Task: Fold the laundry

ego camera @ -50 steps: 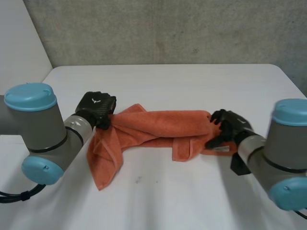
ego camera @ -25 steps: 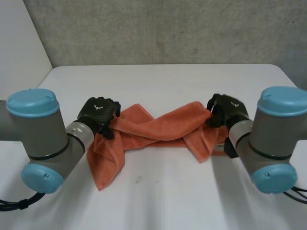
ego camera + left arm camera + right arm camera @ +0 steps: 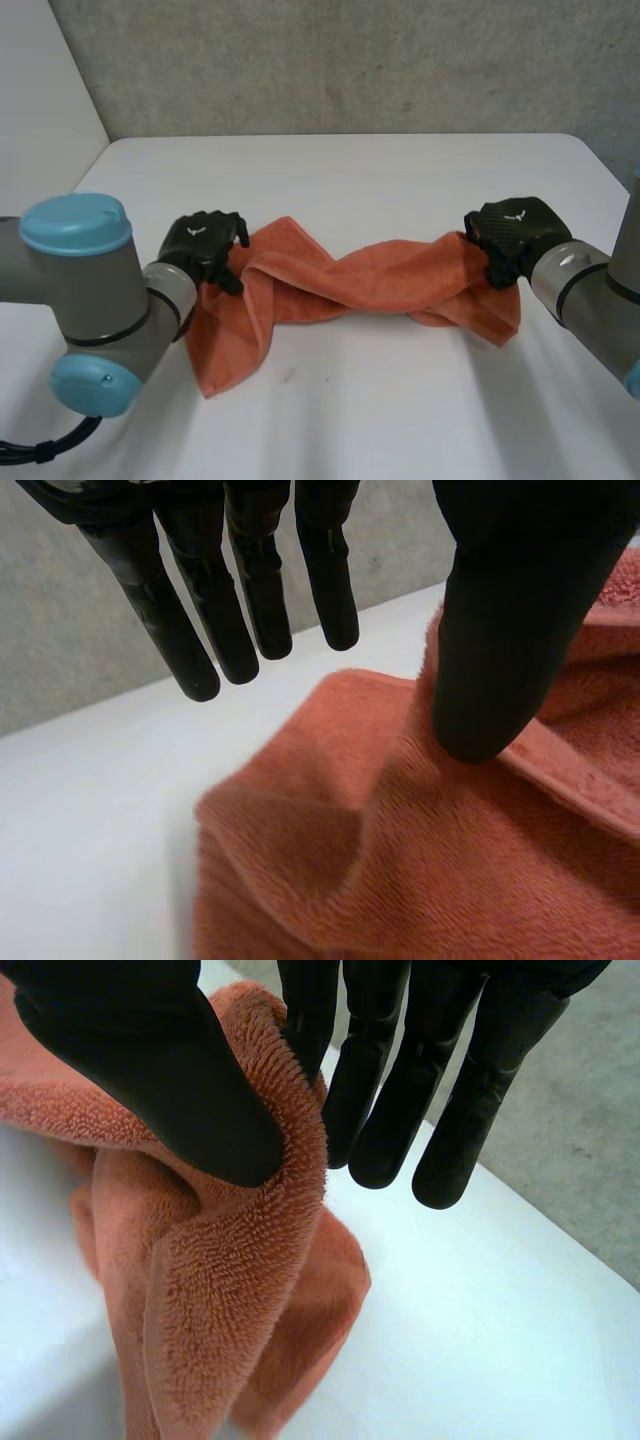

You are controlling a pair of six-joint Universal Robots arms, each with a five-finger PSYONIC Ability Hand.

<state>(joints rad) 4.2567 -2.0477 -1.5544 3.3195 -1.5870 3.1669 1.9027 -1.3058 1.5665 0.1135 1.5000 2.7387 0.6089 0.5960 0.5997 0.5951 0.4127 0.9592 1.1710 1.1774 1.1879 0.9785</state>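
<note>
Lying across the white worktop [image 3: 350, 180], the orange terry-cloth towel [image 3: 340, 280] ran loosely folded from one robot hand to the other. At its left end, the left robot hand [image 3: 200, 240] was open: its fingers [image 3: 240, 610] stretched straight and clear of the cloth, and only the thumb [image 3: 500, 630] touched a raised fold. The towel's middle was a broad, loosely folded band. At the right end, the right robot hand [image 3: 512, 232] pinched a bunched edge between thumb [image 3: 170, 1070] and a finger, with the rest hanging below it.
</note>
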